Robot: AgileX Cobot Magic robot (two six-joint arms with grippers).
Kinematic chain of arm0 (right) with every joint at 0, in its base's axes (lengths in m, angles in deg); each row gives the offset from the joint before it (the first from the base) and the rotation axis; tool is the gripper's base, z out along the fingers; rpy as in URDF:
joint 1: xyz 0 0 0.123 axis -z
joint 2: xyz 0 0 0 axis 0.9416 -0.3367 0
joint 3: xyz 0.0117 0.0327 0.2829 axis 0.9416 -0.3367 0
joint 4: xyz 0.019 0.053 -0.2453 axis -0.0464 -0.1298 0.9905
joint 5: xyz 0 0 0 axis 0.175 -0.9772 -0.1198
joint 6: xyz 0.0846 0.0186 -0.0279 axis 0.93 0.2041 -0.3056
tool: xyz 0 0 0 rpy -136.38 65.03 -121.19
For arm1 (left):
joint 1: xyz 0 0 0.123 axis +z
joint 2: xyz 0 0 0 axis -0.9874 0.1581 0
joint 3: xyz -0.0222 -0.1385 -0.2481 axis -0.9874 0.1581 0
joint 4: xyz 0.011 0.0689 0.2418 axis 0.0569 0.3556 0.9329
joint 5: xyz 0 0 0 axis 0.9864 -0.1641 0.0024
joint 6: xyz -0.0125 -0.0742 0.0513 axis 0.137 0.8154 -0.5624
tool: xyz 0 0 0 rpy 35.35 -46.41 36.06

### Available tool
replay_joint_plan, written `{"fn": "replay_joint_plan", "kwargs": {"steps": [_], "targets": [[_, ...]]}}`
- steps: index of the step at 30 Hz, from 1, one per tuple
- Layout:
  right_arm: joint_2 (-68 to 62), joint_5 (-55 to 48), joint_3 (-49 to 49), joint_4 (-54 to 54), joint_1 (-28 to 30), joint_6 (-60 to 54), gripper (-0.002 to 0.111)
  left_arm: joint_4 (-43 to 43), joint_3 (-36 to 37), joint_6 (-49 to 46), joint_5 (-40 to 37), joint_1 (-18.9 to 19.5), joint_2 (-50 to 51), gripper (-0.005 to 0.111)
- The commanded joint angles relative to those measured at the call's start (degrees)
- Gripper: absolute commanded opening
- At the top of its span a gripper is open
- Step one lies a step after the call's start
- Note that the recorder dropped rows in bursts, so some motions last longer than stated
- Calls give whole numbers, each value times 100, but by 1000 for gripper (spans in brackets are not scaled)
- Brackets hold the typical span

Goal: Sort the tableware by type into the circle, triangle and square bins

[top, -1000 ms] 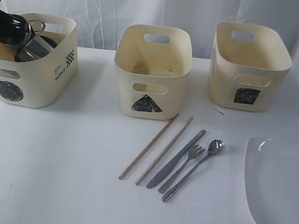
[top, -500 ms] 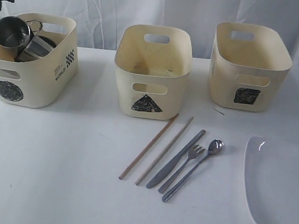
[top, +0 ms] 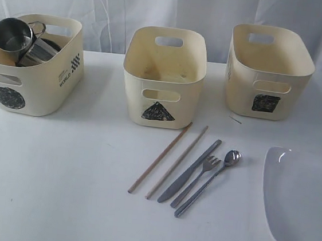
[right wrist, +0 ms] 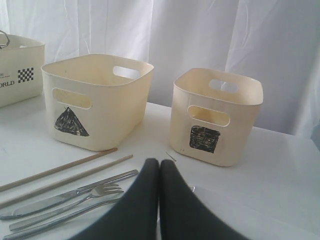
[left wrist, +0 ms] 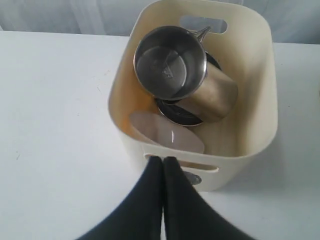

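Left gripper (left wrist: 163, 161) had let go, lifted clear of the circle bin (left wrist: 120, 95) and shut empty, jaws pressed together over its near wall. Both mugs (left wrist: 171, 64) lay tipped inside on the bowls (left wrist: 167, 136), so that group looked done. Right gripper (right wrist: 159, 165) sat clenched on nothing near the chopsticks (top: 168, 159), knife (top: 190, 169), fork (top: 203, 172) and spoon (top: 231, 158), unsorted before the triangle bin (top: 162, 86); the plate (top: 302, 204) waited too
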Motion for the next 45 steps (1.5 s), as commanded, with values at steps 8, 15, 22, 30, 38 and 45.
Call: {"fn": "replay_joint_plan", "kwargs": {"steps": [8, 15, 22, 30, 38, 45], "targets": [[39, 11, -26, 19, -2, 7, 0, -201, 2124, 114, 412, -10, -2647, 0], [39, 11, -26, 19, -2, 7, 0, -201, 2394, 563, -1250, -10, -3768, 0], [39, 11, -26, 19, -2, 7, 0, -201, 2394, 403, -1762, -10, -4129, 0], [39, 11, -26, 19, -2, 7, 0, -391, 2828, -501, -1380, -108, -4536, 0], [39, 11, -26, 19, -2, 7, 0, -549, 4684, -604, 534, -108, -5923, 0], [39, 11, -26, 19, -2, 7, 0, -549, 5401, -472, 853, -108, -6890, 0]]}}
